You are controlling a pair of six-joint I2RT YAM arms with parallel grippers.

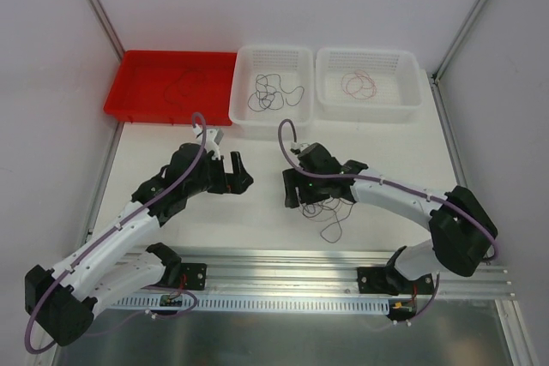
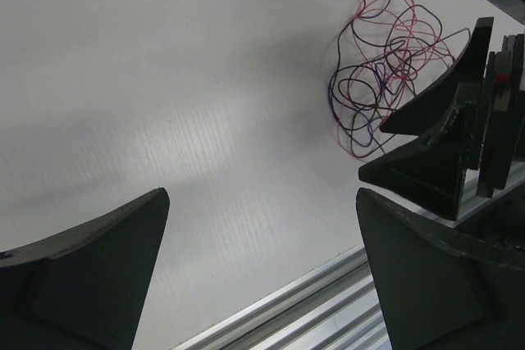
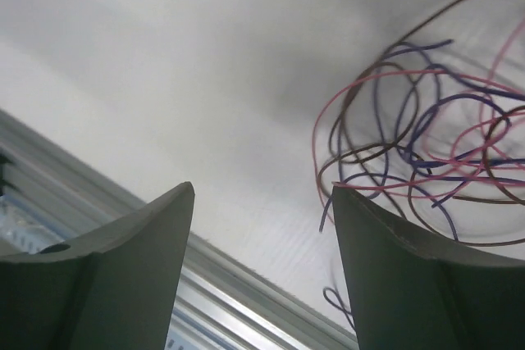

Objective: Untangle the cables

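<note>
Right gripper [image 3: 262,194] sits low at the tangle of cables [image 3: 410,145], jaws partly spread, nothing clearly pinched, the knot lying against one finger. It looks like the picking-out step: next, one strand must sit alone between the pads. Left of the tangle, the left gripper [image 2: 262,202] hangs wide open, empty. One tangle of pink, purple and dark strands, too knotted to count. Beyond the tangle, three bins holding loose wires: one red tray [image 1: 120,96], one middle white basket [image 1: 274,49], one right-hand white basket [image 1: 369,52].

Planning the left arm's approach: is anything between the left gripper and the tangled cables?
Yes: the right gripper partly separates the left gripper from the cables. The right gripper hangs open at the tangle's edge.
</note>
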